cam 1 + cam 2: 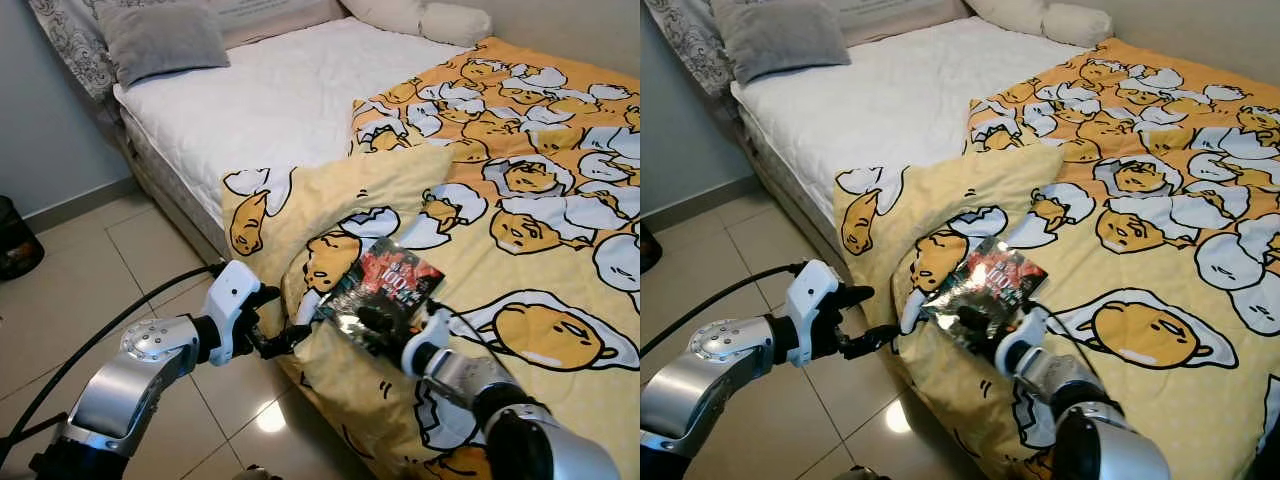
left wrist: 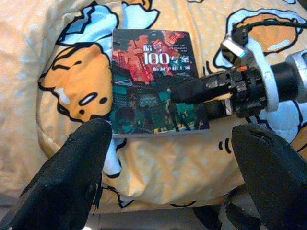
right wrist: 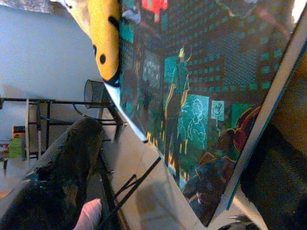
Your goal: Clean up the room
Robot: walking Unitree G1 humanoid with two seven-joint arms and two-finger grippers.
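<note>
A book [image 1: 385, 285] with a dark red and teal cover lies on the yellow egg-print blanket [image 1: 520, 180], at the bed's near corner. My right gripper [image 1: 375, 320] is at the book's near edge and stands open. One finger [image 2: 189, 91] lies over the cover, the other [image 3: 280, 167] sits below the edge. In the right wrist view the cover [image 3: 192, 96] runs between the two fingers, with a gap to the upper one. My left gripper [image 1: 283, 335] is open beside the hanging blanket fold, left of the book, with nothing between its fingers [image 2: 72, 167].
The bed's white mattress [image 1: 280, 100] lies bare on the left half, with a grey pillow [image 1: 160, 40] at its head. A black bin [image 1: 15, 240] stands on the tiled floor [image 1: 110, 260] at far left. A black cable [image 1: 120, 320] trails from my left arm.
</note>
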